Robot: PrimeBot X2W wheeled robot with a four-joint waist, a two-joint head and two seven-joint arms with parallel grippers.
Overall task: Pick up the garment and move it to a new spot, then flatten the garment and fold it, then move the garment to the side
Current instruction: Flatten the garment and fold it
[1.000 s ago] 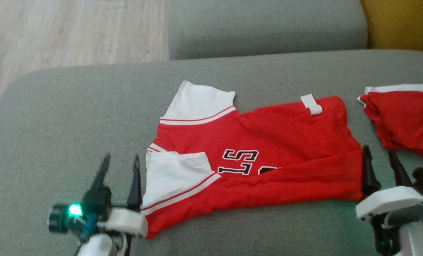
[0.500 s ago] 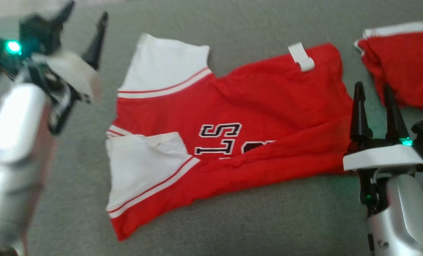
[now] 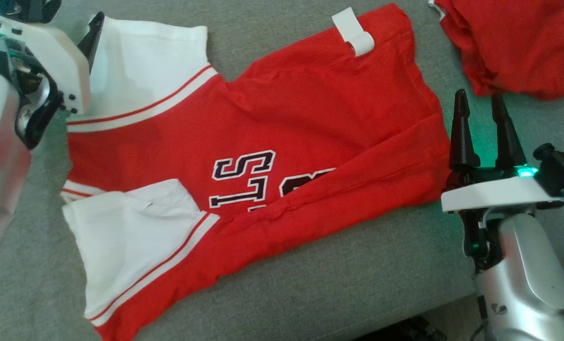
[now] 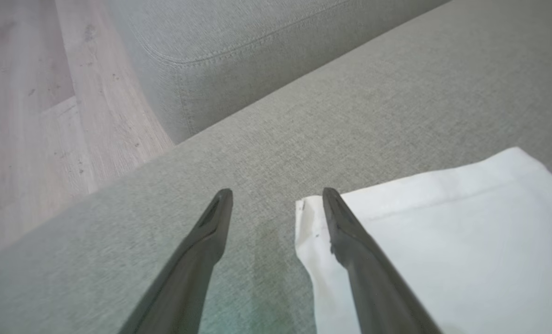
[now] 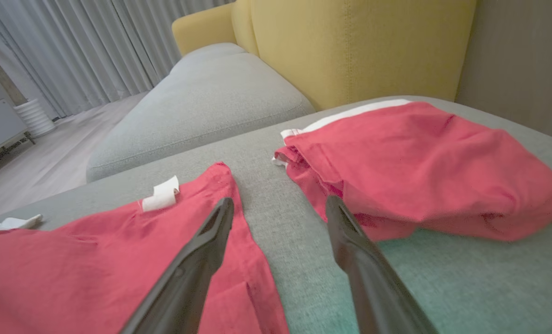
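The garment (image 3: 310,109) is a red jersey with white sleeves and black lettering, lying partly folded on the grey sofa seat (image 3: 358,284). In the head view, one left finger (image 3: 95,33) sits at the far white sleeve (image 3: 149,61), top left. In the left wrist view my left gripper (image 4: 276,192) is open, its right finger lying over the corner of the sleeve (image 4: 443,232). My right gripper (image 3: 478,94) stands open at the jersey's right hem. In the right wrist view my right gripper (image 5: 279,200) has its left finger over the hem (image 5: 239,260) and bare cushion between the fingers.
A second red garment (image 3: 509,42) lies crumpled just beyond the right gripper, also seen as a red heap (image 5: 420,162). Behind stand a yellow armchair (image 5: 350,46) and another grey cushion (image 5: 202,106). Wood floor (image 4: 25,116) lies beyond the seat's left edge.
The head camera has tilted down and closer. My left gripper has gone from beside the near sleeve up to the far sleeve's corner. The right gripper stays at the hem, both open.
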